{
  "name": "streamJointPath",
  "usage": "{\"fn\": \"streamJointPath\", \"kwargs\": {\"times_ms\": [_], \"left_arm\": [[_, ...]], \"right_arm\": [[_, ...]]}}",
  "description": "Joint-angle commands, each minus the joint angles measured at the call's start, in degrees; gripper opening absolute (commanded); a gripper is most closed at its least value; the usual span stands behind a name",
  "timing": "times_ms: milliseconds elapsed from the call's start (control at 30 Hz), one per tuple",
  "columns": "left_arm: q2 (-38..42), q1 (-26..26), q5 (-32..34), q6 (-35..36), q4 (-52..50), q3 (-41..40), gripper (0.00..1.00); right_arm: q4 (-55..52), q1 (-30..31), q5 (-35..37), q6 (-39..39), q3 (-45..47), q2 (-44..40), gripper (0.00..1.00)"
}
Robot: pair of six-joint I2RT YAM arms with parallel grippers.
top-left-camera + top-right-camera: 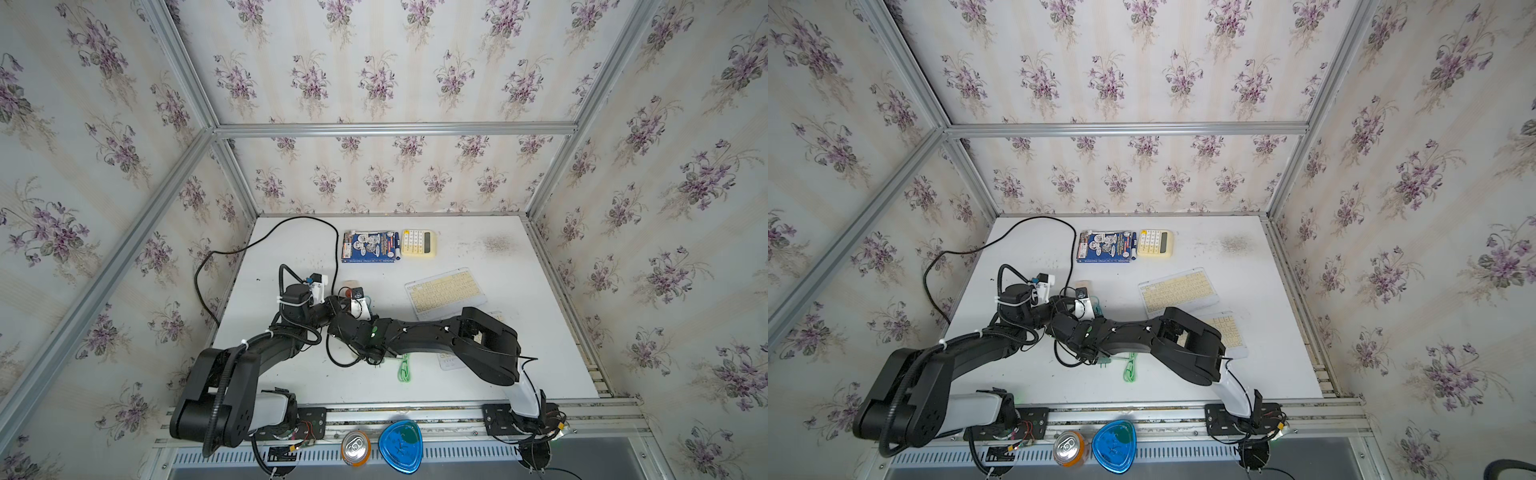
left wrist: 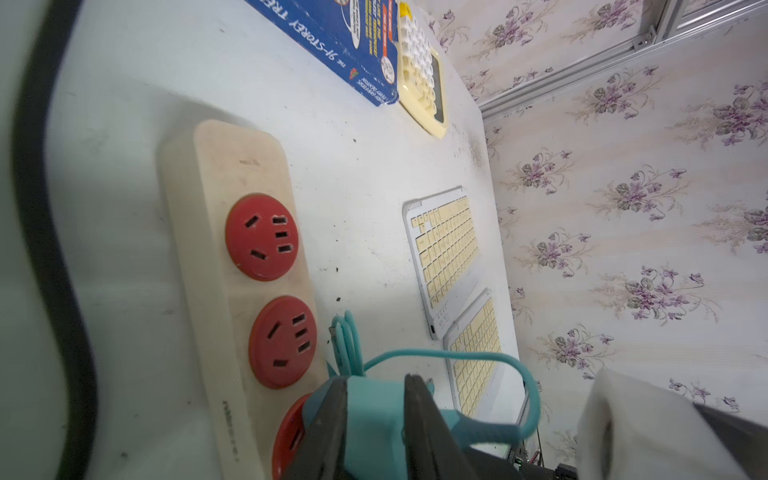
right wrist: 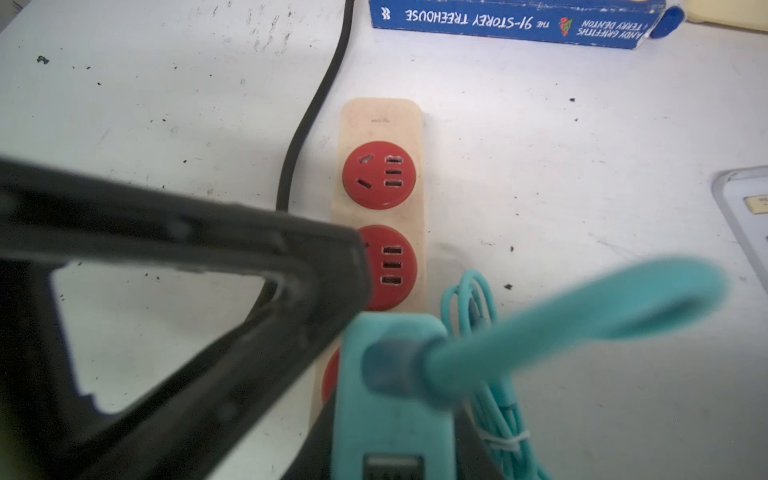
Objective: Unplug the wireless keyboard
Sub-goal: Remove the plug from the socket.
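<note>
Right gripper fingers clamp the teal charger in the end socket of the power strip, likely to pull it free. Whether the left gripper alongside is open or closed cannot be told. The wireless keyboard lies apart on the tabletop.

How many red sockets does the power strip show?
3 on the power strip: two empty sockets, a third mostly under the teal adapter. More may be hidden.
</note>
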State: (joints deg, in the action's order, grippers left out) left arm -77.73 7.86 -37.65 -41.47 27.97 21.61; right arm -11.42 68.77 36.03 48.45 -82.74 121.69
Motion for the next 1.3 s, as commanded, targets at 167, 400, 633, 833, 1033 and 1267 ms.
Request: {"fn": "streamJointPath", "kwargs": {"times_ms": [167, 400, 633, 833, 1033, 1267], "left_arm": [[-4.09, 0.31, -1.64, -1.25, 0.45, 2.10, 0.21], [-10.15, 0.32, -1.79, -1.84, 0.10, 3.63, 0.17], [-17.13, 0.07, -3.56, -4.61, 3.06, 4.72, 0.14], [-18.55, -1.85, -3.25, -6.55, 6.05, 3.21, 0.12], [-18.86, -2.14, -4.53, -6.39, 5.91, 3.40, 0.12], [-20.85, -2.11, -4.16, -6.82, 6.01, 3.60, 0.12]], "right_arm": [[2.61, 0.02, -0.30, 1.69, 0.62, 0.30, 0.00], [3.62, -0.01, -1.61, 2.27, 1.90, -0.40, 0.00], [4.63, 0.05, -2.52, 2.26, 2.84, -1.53, 0.00], [4.12, 0.03, -2.46, 1.63, 2.81, -2.02, 0.00], [4.13, 0.16, -2.28, 1.04, 2.04, -1.86, 0.00], [10.13, -0.05, -6.73, 1.74, 5.74, -3.38, 0.00]]}}
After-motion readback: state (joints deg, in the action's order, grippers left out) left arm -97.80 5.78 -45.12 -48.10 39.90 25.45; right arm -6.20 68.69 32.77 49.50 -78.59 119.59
